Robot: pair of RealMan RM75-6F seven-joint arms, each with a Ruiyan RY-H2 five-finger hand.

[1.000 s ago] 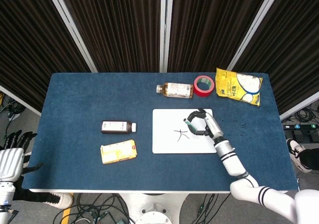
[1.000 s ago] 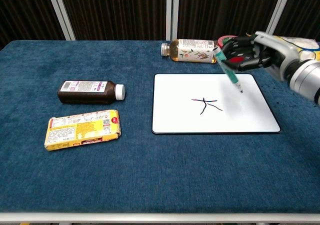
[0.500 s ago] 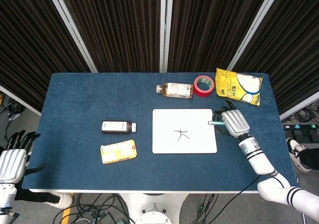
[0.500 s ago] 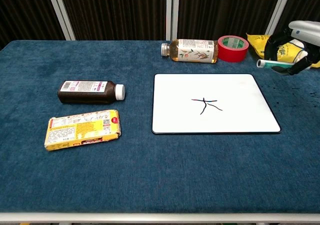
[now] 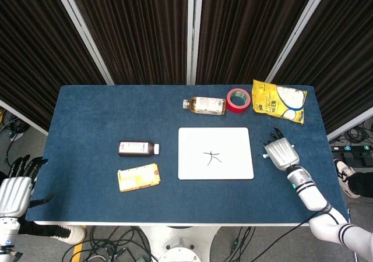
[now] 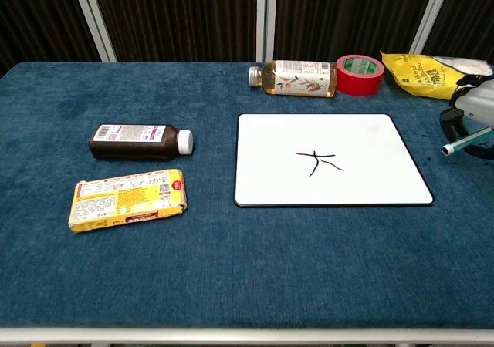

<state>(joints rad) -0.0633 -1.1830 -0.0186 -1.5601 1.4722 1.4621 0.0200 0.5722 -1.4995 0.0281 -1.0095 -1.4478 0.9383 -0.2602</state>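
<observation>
My right hand (image 5: 281, 153) hovers low over the blue cloth just right of the white drawing board (image 5: 198, 142), which carries a small black mark (image 6: 317, 161). It grips a teal marker (image 6: 465, 140), lying nearly flat, its pale end pointing left toward the board (image 6: 270, 154). In the chest view this hand (image 6: 477, 112) is cut off by the right edge. My left hand (image 5: 14, 185) hangs off the table's lower left corner, fingers spread, holding nothing.
A brown bottle (image 5: 138, 148) and a yellow packet (image 5: 139, 177) lie left of the board. At the back lie a tea bottle (image 5: 205, 105), a red tape roll (image 5: 238, 99) and a yellow bag (image 5: 278, 101).
My right hand lowered the marker from above the board and carried it right and toward me, off the board's edge; the marker went from tip-down to nearly flat. The left hand hardly moved.
</observation>
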